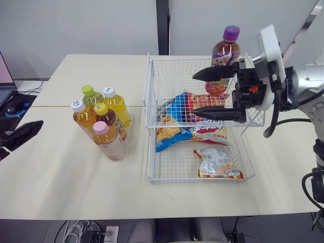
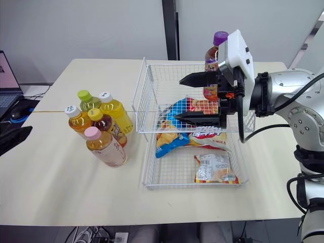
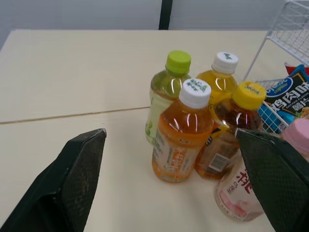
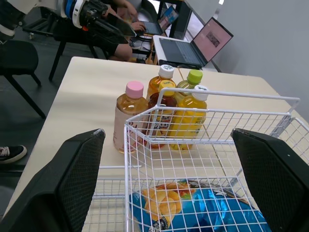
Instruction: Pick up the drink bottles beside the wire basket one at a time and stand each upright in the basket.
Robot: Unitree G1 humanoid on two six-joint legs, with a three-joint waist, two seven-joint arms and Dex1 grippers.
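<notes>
From the head views, the wire basket (image 1: pixel 148 91) stands on the tabletop (image 1: pixel 61 177) with snack bags (image 1: pixel 182 109) in the lower tier only. One purple-capped bottle (image 1: pixel 224 55) stands upright at the far corner of the upper tier. The right end effector (image 1: pixel 194 94) hovers over that tier, its fingers spread wide and holding nothing, just in front of that bottle and apart from it. Five bottles (image 1: pixel 108 121) wait in a tight cluster beside the basket. We judge one placement done and the next pick-up due.

In the left wrist view, the left end effector (image 3: pixel 170 134) is wide open and empty, aimed at the cluster. A white-capped orange bottle (image 3: pixel 181 140) stands nearest. The bottles touch one another, so the next move calls for closing on an outer one without toppling its neighbours.

In the right wrist view, we look past the basket rim to the same cluster, with laptops (image 4: pixel 193 46) behind it.

The purple-capped bottle's middle is partly hidden behind the right end effector, but we can tell that it stands upright. The pink-capped bottle (image 3: pixel 241 193) is partly covered in the left wrist view. The left end effector is cut off at the edge of the head views.
</notes>
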